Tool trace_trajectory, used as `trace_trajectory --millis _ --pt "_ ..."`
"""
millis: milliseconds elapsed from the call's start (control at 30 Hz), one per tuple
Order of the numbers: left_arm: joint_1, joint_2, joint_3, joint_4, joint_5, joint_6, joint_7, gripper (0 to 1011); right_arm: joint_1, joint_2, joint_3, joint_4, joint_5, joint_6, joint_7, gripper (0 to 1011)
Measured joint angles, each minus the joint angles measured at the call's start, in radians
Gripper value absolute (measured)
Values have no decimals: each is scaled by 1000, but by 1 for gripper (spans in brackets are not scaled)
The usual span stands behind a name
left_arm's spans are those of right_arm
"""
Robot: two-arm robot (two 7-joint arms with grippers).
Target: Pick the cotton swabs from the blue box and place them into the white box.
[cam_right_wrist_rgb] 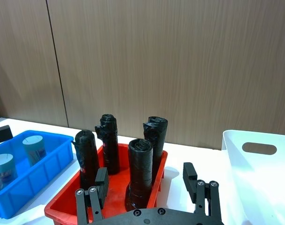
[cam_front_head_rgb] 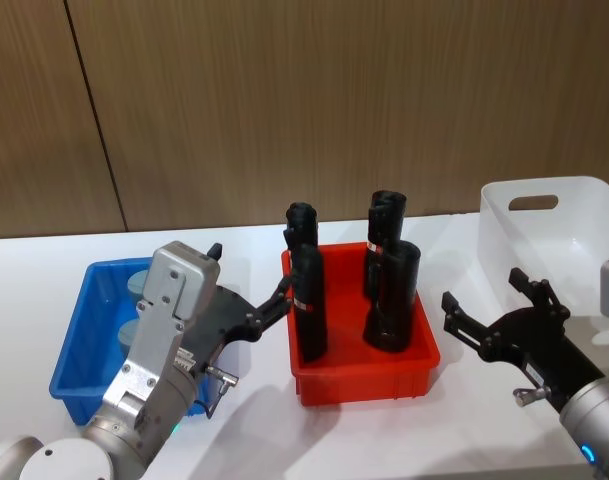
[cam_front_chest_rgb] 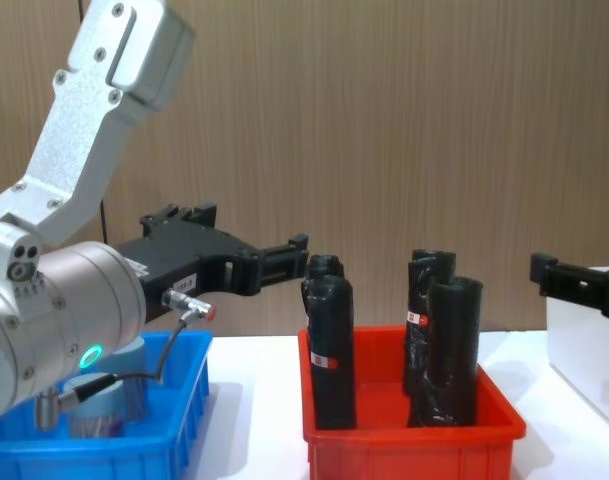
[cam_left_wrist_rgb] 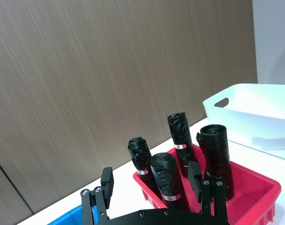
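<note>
The blue box (cam_front_head_rgb: 72, 350) sits at the table's left with two cotton swabs jars (cam_front_head_rgb: 140, 285) (cam_front_head_rgb: 127, 335) in it, partly hidden by my left arm. The right wrist view shows both jars upright (cam_right_wrist_rgb: 33, 147) (cam_right_wrist_rgb: 3, 169). My left gripper (cam_front_head_rgb: 252, 275) hovers open and empty above the gap between the blue box and the red bin. The white box (cam_front_head_rgb: 584, 192) stands at the far right. In front of it, raised off the table, my right gripper (cam_front_head_rgb: 484, 290) is open and holds nothing.
A red bin (cam_front_head_rgb: 364, 380) with several upright black wrapped rolls (cam_front_head_rgb: 309, 300) stands in the middle, between the two boxes. A wooden wall runs behind the table. Bare white tabletop lies in front of the red bin.
</note>
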Motion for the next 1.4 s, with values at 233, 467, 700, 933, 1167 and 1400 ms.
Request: trace_trajectory --millis 233,467,700,933,1167,1400 --pt "0 0 0 0 0 0 0 1004 0 0 0 0 0 0 0 1001" --pt "0 0 0 0 0 0 0 1004 0 0 0 0 0 0 0 1001" --pt "0 0 0 0 0 0 0 1004 0 0 0 0 0 0 0 1001" --pt "0 0 0 0 0 0 0 1004 0 0 0 0 0 0 0 1002" --pt "0 0 0 0 0 0 0 1004 0 0 0 0 0 0 0 1001" --pt "0 0 0 0 0 0 0 1004 0 0 0 0 0 0 0 1001"
